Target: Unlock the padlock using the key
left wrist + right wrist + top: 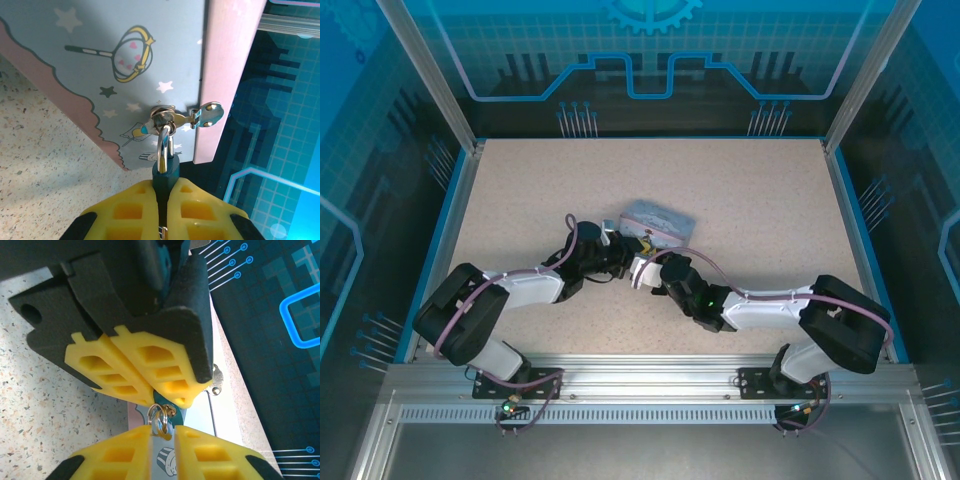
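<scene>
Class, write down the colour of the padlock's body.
The padlock body is dark teal; the left wrist view shows it best.

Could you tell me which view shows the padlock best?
The left wrist view: the padlock hangs from the hasp on the tin, shackle clear, body held in the left pincer. The right wrist view shows a teal sliver; from above it is too small to tell.
</scene>
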